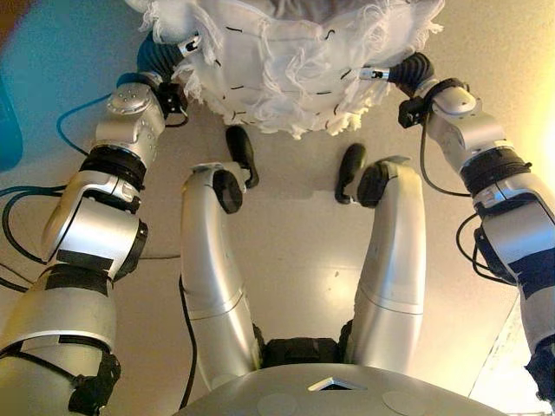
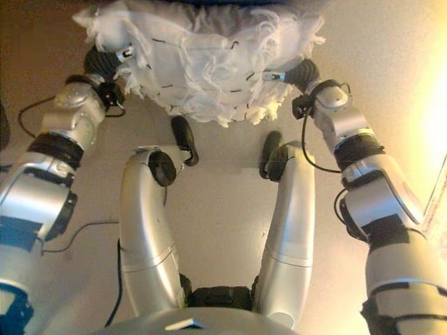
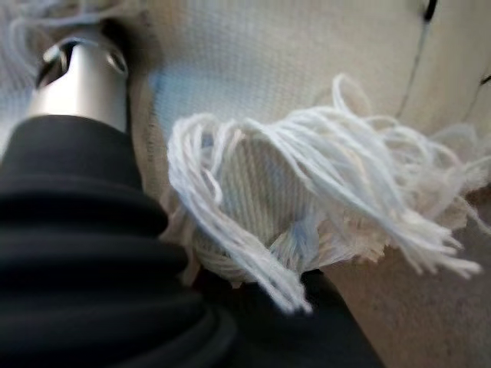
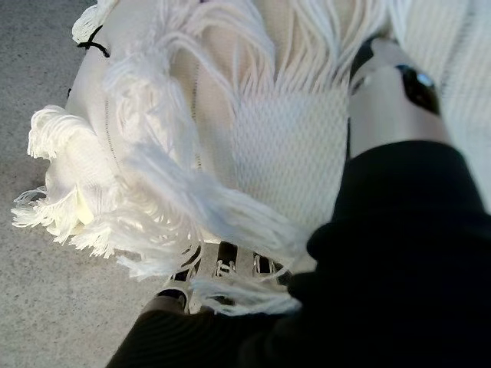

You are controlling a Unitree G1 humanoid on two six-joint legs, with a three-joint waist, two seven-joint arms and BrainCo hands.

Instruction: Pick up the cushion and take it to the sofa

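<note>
A white cushion [image 1: 277, 61] with fringed edges and black stitches hangs above the floor in front of me, held between both hands. My left hand [image 1: 187, 42] grips its left edge; in the left wrist view its thumb [image 3: 80, 77] lies on the cushion's face [image 3: 307, 77]. My right hand [image 1: 376, 74] grips the right edge. In the right wrist view its thumb [image 4: 391, 84] is on top of the cushion [image 4: 284, 153] and its fingers [image 4: 224, 268] are under the fringe.
Beige floor [image 1: 295, 251] lies below the cushion. A teal object [image 1: 7, 121] shows at the left edge. A pale strip [image 1: 507, 364] runs along the floor at the lower right.
</note>
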